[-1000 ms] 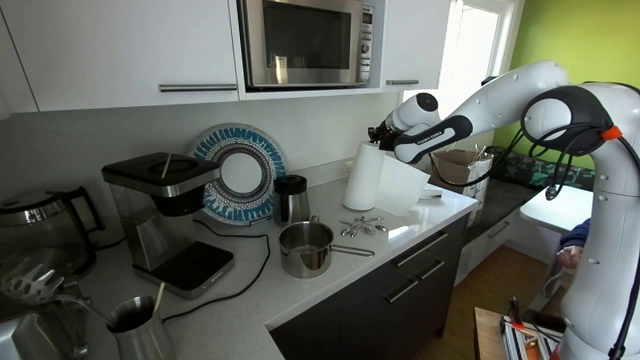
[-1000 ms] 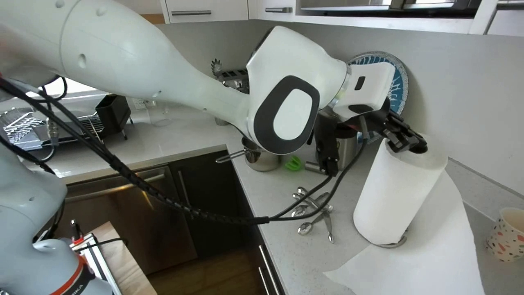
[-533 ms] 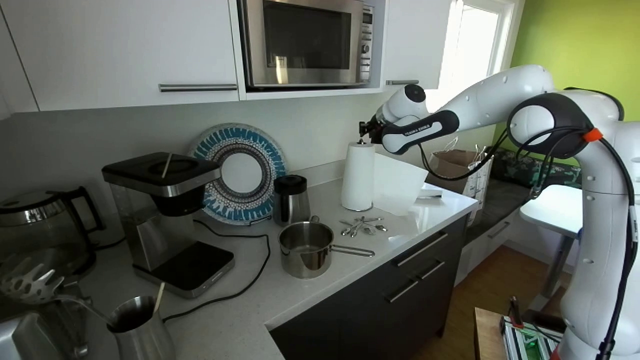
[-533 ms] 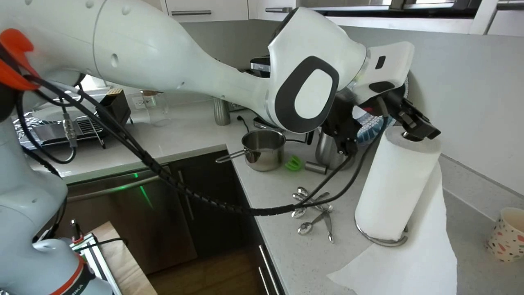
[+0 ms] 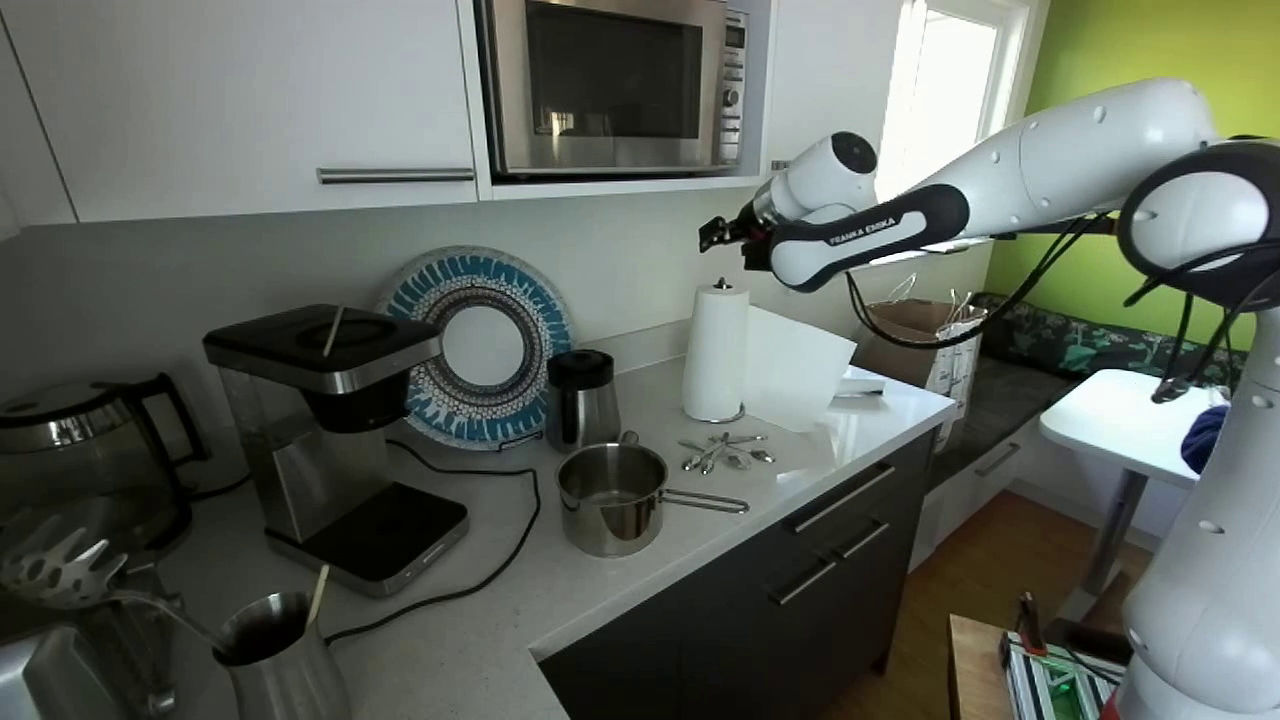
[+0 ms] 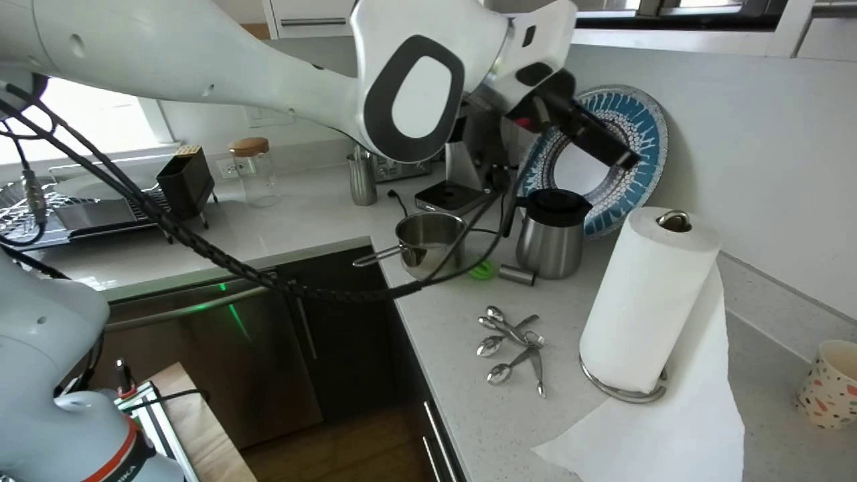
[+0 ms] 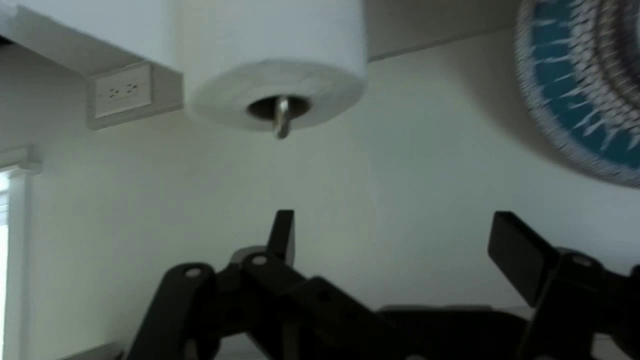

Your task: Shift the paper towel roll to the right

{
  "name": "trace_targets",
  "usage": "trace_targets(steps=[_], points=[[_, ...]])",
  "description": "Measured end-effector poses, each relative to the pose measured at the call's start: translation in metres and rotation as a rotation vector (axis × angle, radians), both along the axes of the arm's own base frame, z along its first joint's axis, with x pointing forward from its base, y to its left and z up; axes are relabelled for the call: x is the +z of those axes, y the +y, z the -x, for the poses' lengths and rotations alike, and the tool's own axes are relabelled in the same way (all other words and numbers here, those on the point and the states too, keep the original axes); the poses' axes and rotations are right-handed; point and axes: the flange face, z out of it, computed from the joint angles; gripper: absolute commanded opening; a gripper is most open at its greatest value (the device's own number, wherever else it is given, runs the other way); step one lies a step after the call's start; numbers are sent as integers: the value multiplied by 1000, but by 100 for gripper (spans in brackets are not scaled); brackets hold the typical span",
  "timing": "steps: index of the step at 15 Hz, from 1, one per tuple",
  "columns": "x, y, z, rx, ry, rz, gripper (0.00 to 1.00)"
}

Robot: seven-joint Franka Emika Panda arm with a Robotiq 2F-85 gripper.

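Observation:
The white paper towel roll (image 5: 716, 360) stands upright on a steel holder (image 6: 619, 393), and a loose sheet (image 6: 659, 435) trails from it over the counter. In the wrist view the roll (image 7: 275, 45) hangs upside down near the top, the holder's metal loop (image 7: 282, 118) poking out of its core. My gripper (image 7: 392, 220) is wide open, with only wall seen between its fingertips. Both exterior views place the gripper (image 6: 626, 161) above the roll's top and apart from it.
Measuring spoons (image 6: 515, 345) lie on the counter beside the roll. Nearby stand a steel pot (image 5: 612, 505), a steel carafe (image 6: 550, 244) and a blue-and-white plate (image 5: 540, 310) against the wall. A patterned cup (image 6: 829, 388) sits by the sheet. A microwave (image 5: 615, 80) and cabinets overhang.
The gripper has let go at the roll's top, opened, and risen away from it. The roll, tilted one second ago, now stands upright. The holder's loop has come into view.

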Motion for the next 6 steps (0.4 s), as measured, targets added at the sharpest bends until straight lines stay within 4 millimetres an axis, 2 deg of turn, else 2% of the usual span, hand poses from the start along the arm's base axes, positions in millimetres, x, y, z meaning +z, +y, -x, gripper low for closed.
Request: trace_targets(steps=[4,6], points=[[-10,104,5,198,38,-69,100],[0,145,20,309,52,-108,100]])
